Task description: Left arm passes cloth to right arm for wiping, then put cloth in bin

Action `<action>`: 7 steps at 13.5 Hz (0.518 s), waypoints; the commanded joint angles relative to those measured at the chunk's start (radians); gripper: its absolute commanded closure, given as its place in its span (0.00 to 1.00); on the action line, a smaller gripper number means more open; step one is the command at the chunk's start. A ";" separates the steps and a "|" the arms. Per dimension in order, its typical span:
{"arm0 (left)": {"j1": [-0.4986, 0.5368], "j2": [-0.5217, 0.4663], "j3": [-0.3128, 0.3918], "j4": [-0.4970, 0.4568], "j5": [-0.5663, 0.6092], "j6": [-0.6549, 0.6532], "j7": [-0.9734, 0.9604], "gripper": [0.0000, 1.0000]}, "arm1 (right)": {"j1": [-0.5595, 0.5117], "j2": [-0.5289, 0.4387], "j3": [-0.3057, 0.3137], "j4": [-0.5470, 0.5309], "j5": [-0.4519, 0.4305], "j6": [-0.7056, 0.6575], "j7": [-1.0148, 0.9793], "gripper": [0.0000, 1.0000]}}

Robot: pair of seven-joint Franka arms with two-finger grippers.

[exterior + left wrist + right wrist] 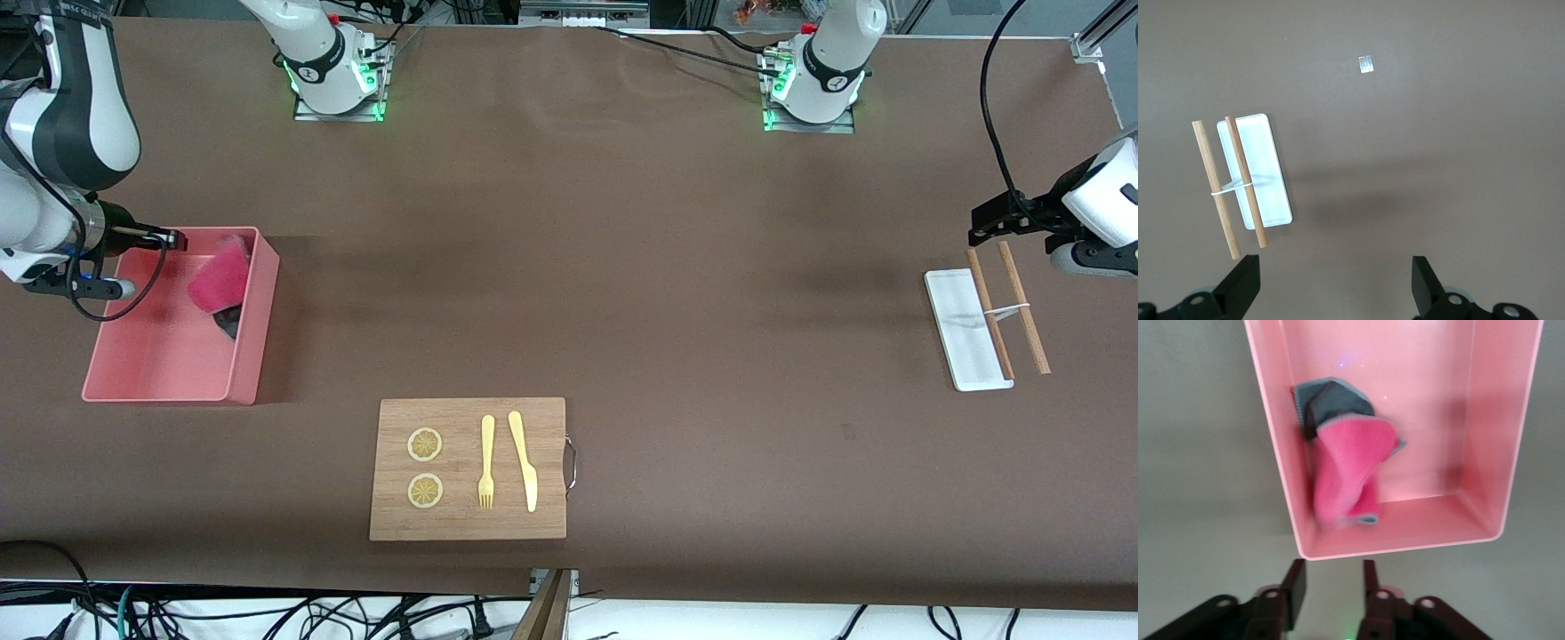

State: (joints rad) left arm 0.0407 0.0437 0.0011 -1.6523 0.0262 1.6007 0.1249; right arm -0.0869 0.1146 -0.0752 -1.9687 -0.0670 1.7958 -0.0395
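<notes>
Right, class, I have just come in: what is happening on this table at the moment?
The cloth lies crumpled in the pink bin, leaning against its wall, and nothing holds it. The right gripper hovers at the bin's rim with its fingers apart and empty. The left gripper waits, open, by the white tray and two wooden sticks at the left arm's end of the table.
</notes>
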 commanded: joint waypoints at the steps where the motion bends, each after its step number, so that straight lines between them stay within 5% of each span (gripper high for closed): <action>1: -0.001 0.005 -0.003 0.014 0.003 -0.028 0.006 0.00 | -0.007 -0.033 -0.003 0.013 0.029 0.004 0.001 0.00; 4: -0.001 -0.004 -0.004 0.006 0.001 -0.054 -0.008 0.00 | -0.005 -0.056 0.000 0.051 0.033 0.001 -0.007 0.00; 7: -0.010 -0.014 -0.006 0.006 -0.014 -0.065 -0.051 0.00 | -0.004 -0.145 0.078 0.053 0.042 -0.009 0.006 0.00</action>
State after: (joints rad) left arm 0.0383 0.0447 -0.0016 -1.6523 0.0231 1.5608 0.1133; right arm -0.0868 0.0499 -0.0507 -1.9022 -0.0400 1.8029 -0.0414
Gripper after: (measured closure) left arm 0.000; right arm 0.000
